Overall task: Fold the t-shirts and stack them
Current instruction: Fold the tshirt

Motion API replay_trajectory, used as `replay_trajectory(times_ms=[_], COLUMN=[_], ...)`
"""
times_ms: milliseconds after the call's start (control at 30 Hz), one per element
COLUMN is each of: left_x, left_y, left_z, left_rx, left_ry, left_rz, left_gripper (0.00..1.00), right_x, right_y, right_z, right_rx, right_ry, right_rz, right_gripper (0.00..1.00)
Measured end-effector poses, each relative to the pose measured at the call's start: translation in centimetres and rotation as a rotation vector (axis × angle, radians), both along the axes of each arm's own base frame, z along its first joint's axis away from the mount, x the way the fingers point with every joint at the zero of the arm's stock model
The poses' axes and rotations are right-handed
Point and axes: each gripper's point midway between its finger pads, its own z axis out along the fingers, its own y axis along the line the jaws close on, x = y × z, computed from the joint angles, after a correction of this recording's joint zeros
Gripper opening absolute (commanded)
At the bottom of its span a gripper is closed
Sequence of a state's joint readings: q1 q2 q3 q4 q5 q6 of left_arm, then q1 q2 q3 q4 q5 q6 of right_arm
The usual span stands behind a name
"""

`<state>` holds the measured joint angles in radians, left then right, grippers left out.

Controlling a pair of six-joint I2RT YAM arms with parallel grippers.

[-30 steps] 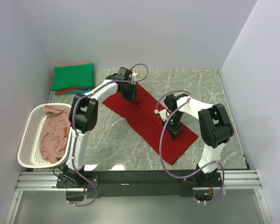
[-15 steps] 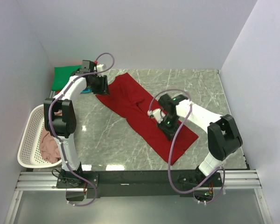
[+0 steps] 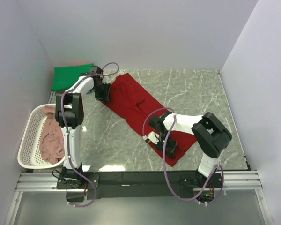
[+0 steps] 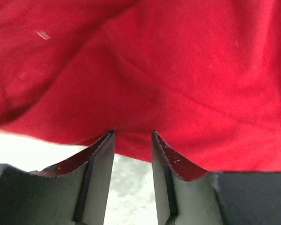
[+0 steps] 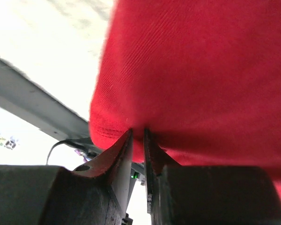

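A dark red t-shirt (image 3: 136, 103) lies in a long diagonal strip on the marble table, running from back left to front right. My left gripper (image 3: 103, 95) is at its back-left edge. In the left wrist view the gripper (image 4: 132, 133) is open, and the shirt's (image 4: 178, 70) hem lies across the fingertips. At the shirt's near-left edge, my right gripper (image 3: 153, 136) has its jaws (image 5: 137, 130) almost together, with a bulging fold of red cloth (image 5: 201, 70) beyond the tips.
A folded green t-shirt (image 3: 72, 77) sits on other folded shirts at the back left corner. The white lattice basket (image 3: 28, 136) at the left edge holds a crumpled dusty pink t-shirt (image 3: 54, 136). Walls enclose the table on three sides.
The left gripper swung from the shirt's back end to its back-left edge and opened. The right gripper moved from the shirt's centre to its near-left edge. The shirt's back end now lies spread wider.
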<state>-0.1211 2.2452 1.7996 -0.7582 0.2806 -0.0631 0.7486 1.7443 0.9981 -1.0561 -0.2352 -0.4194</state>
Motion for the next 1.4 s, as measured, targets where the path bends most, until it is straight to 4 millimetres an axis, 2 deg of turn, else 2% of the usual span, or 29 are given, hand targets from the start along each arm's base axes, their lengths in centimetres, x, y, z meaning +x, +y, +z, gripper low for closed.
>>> replay_trajectory(times_ms=[133, 333, 433, 500, 600, 667, 733, 833, 933, 967, 1067, 1133, 1233, 1333, 1400], left_x=[2.4, 5.6, 7.7, 9.3, 10.7, 11.1, 10.5, 8.4, 6.6, 6.0, 4.1, 2.9, 0.5, -1.1, -1.3], left_y=[0.6, 0.6, 0.2, -0.1, -0.2, -0.2, -0.1, -0.4, -1.7, -2.5, -5.7, -7.6, -9.8, -9.9, -9.3], left_z=[0.0, -0.1, 0.0, 0.3, 0.6, 0.8, 1.3, 3.7, 7.4, 8.8, 11.1, 10.8, 8.1, 5.7, 5.1], left_rx=[0.048, 0.096, 0.113, 0.122, 0.13, 0.128, 0.122, 0.079, 0.03, 0.011, -0.042, -0.058, -0.062, -0.047, -0.039], left_ry=[-0.034, -0.072, -0.122, -0.169, -0.227, -0.259, -0.267, -0.266, -0.305, -0.322, -0.343, -0.328, -0.251, -0.168, -0.145], left_rz=[0.009, -0.008, -0.029, -0.043, -0.055, -0.056, -0.053, -0.043, -0.043, -0.046, -0.077, -0.101, -0.145, -0.148, -0.138], left_gripper=[0.4, 0.37, 0.41, 0.47, 0.57, 0.59, 0.58, 0.56, 0.53, 0.48, 0.44, 0.44, 0.43, 0.43, 0.43], right_x=[-0.8, -1.5, -1.9, -2.1, -1.6, -0.6, 1.1, 5.5, 10.1, 11.1, 13.4, 14.0, 14.0, 13.0, 11.6], right_y=[-1.0, -0.3, 1.7, 4.4, 8.6, 10.5, 10.7, 8.7, 5.1, 3.9, 1.4, 0.4, -0.3, -0.6, -0.7], right_z=[-0.9, -0.8, -0.6, 0.1, 2.5, 4.5, 6.3, 7.9, 7.3, 6.9, 4.8, 3.2, 1.3, 0.0, -0.6], right_rx=[-0.059, -0.075, -0.033, 0.034, 0.181, 0.283, 0.352, 0.394, 0.342, 0.312, 0.218, 0.159, 0.1, 0.068, 0.047], right_ry=[0.041, 0.052, 0.069, 0.097, 0.111, 0.108, 0.092, 0.034, -0.044, -0.059, -0.087, -0.085, -0.063, -0.031, 0.004], right_rz=[0.016, 0.079, 0.112, 0.126, 0.129, 0.106, 0.055, -0.091, -0.239, -0.278, -0.341, -0.353, -0.347, -0.339, -0.326], right_gripper=[0.22, 0.28, 0.31, 0.32, 0.36, 0.36, 0.35, 0.28, 0.19, 0.17, 0.11, 0.09, 0.06, 0.05, 0.05])
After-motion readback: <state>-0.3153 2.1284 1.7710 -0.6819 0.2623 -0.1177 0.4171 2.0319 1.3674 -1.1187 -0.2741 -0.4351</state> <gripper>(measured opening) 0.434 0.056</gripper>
